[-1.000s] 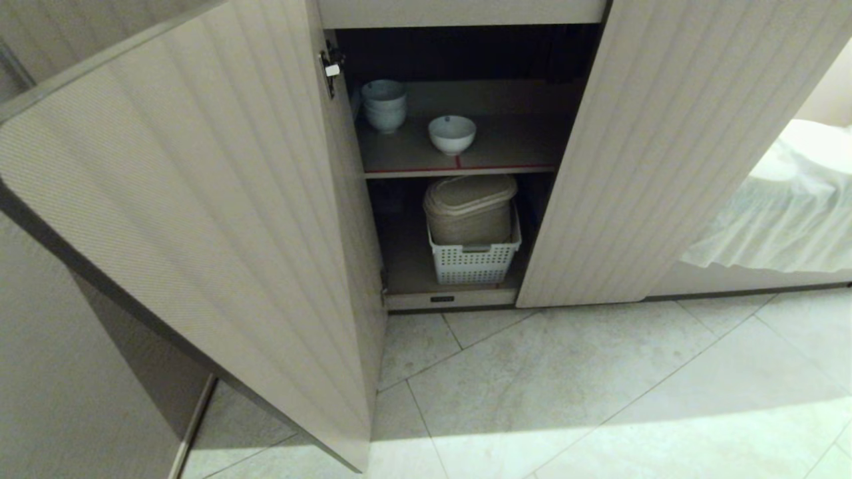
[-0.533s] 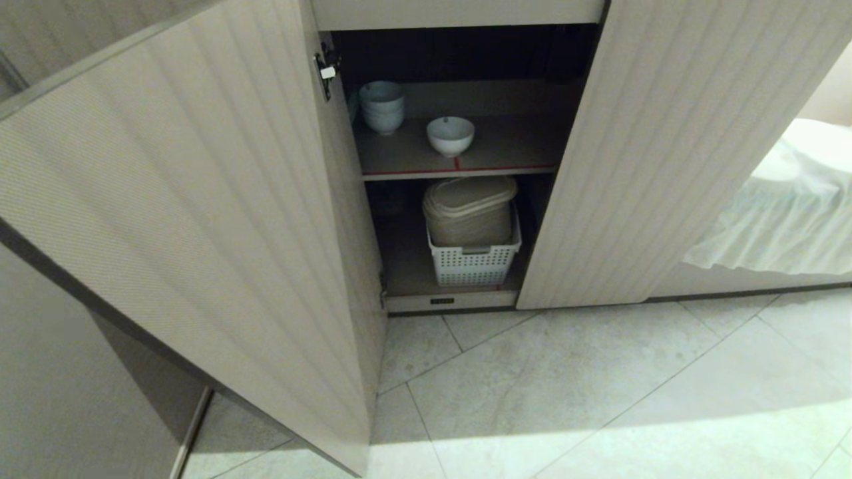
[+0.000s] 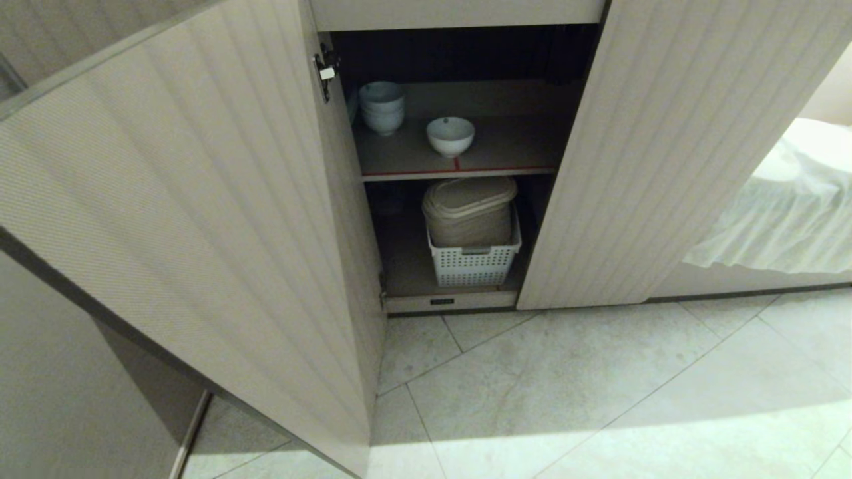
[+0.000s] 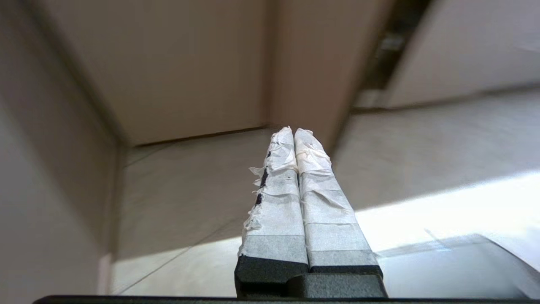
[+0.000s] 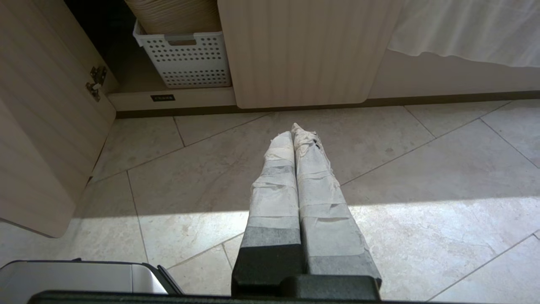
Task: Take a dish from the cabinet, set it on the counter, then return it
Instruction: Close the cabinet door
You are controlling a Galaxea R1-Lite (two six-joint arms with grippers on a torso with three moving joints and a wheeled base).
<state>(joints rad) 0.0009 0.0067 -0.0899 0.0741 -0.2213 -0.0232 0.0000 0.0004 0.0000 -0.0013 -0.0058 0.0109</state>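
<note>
The cabinet (image 3: 200, 219) stands open, only the left fluted beige door swung out. On its upper, red-edged shelf sits the dish (image 3: 450, 135), a small white bowl, alone near the shelf's middle. Neither arm shows in the head view. My left gripper (image 4: 294, 131) is shut and empty, low over the floor tiles beside the left door. My right gripper (image 5: 293, 130) is also shut and empty, pointing at the floor in front of the cabinet (image 5: 303, 50). The counter is out of view.
Stacked greyish-white bowls (image 3: 382, 106) stand at the shelf's back left. Below, a white slotted basket (image 3: 474, 261) holds a beige lidded container (image 3: 470, 209). A white cloth (image 3: 785, 213) hangs at the right. My own grey base is near my right arm.
The head view has barely changed, and the cabinet opening sits in the same place. The bowls and basket have not moved on their shelves.
</note>
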